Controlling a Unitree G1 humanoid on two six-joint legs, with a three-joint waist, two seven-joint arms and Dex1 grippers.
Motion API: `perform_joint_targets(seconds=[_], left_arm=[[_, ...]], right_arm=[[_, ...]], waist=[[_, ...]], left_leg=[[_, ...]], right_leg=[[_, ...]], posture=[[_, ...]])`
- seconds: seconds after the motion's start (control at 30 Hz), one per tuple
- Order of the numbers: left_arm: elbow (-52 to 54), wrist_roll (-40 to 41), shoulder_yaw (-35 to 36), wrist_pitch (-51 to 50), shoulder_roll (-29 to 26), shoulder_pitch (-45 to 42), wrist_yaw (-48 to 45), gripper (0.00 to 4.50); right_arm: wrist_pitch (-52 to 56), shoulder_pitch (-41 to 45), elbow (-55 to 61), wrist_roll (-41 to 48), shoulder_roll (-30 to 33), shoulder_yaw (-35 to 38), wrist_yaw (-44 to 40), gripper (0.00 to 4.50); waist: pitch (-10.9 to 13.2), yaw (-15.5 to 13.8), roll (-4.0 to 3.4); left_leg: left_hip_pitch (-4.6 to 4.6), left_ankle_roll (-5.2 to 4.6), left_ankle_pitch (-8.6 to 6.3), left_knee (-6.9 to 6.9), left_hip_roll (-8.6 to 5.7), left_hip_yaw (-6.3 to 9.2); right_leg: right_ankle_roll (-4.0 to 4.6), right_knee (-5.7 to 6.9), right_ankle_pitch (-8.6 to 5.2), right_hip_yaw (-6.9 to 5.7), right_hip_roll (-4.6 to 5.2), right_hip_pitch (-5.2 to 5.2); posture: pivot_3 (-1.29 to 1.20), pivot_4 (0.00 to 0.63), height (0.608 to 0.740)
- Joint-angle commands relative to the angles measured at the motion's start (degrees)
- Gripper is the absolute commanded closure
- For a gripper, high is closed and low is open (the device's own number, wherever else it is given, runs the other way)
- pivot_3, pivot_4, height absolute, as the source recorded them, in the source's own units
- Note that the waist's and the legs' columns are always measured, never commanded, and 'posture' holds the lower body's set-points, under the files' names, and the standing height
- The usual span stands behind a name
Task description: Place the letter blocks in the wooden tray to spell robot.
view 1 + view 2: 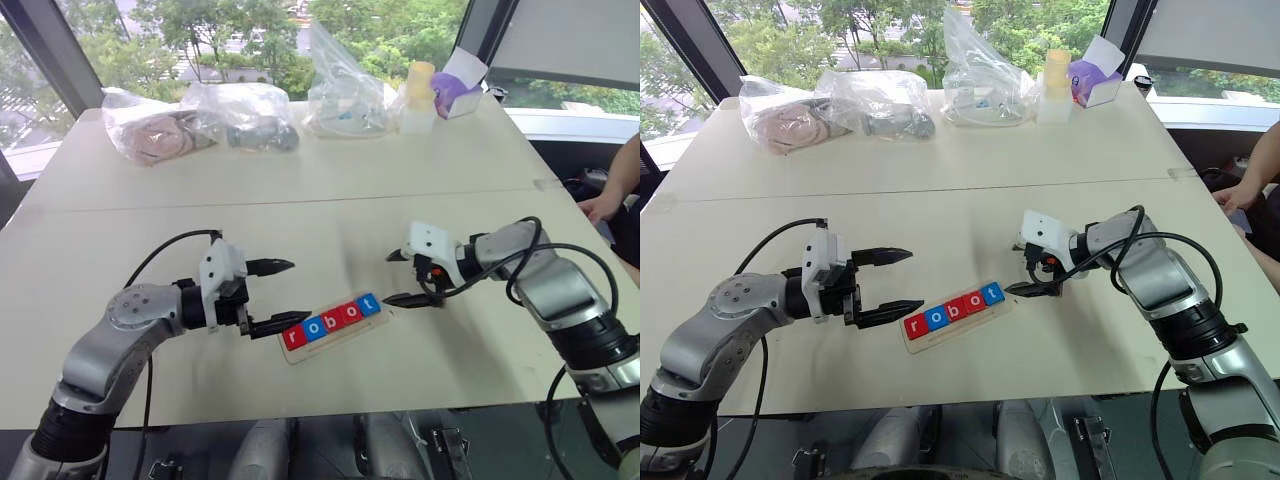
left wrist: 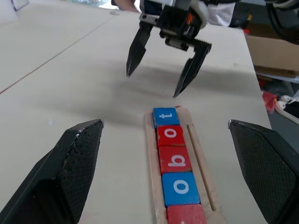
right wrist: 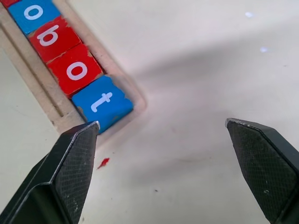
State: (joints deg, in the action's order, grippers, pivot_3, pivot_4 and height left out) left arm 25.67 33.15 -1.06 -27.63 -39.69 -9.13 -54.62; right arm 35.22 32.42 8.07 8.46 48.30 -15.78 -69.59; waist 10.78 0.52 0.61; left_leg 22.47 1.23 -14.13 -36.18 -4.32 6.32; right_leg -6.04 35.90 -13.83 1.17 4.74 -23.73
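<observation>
With all five letter blocks [image 1: 333,318] spelling robot in the wooden tray [image 1: 300,355] near the table's [image 1: 300,210] front edge, my left gripper [image 1: 272,296] and right gripper [image 1: 403,277] hang wide open and empty at its ends.

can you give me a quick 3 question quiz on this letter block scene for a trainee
1. True or false: all five letter blocks lie in the wooden tray and read "robot".
2. What colour is the t block?
   A. red
   B. blue
   C. green
3. Fill in: the fingers of the left gripper and the right gripper are both ____, holding nothing.

Key
1. True. The row runs r, o, b, o, t, from the left gripper's end to the right gripper's end.
2. B. The t block is blue, at the tray end by the right gripper.
3. Open. One gripper stands off each end of the tray, touching no block.
</observation>
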Motion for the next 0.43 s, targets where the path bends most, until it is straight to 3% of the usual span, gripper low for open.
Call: perform_joint_targets(seconds=[0.03, 0.43], left_arm=[[2.36, -0.26, 1.64, -0.96, -2.96, 1.04, -0.54, 0.0], [3.94, 4.25, 9.97, -3.29, -10.21, 6.98, -4.08, 0.0]], right_arm=[[2.24, -3.59, 7.19, 3.94, 3.1, 4.83, -0.92, 0.01], [11.27, -17.88, 22.45, 15.35, 11.77, 18.64, -0.03, 0.01]], waist=[[0.0, -0.02, 0.0], [0.01, -0.05, 0.0]], left_leg=[[0.01, 0.0, 0.0, 0.0, 0.0, 0.0], [0.02, 0.0, -0.01, 0.02, 0.0, -0.03]], right_leg=[[0.0, -0.01, 0.0, -0.01, 0.01, 0.0], [0.19, -0.03, -0.12, -0.01, 0.16, -0.01]], posture=[[0.0, 0.15, 0.74], [0.0, 0.15, 0.74]])
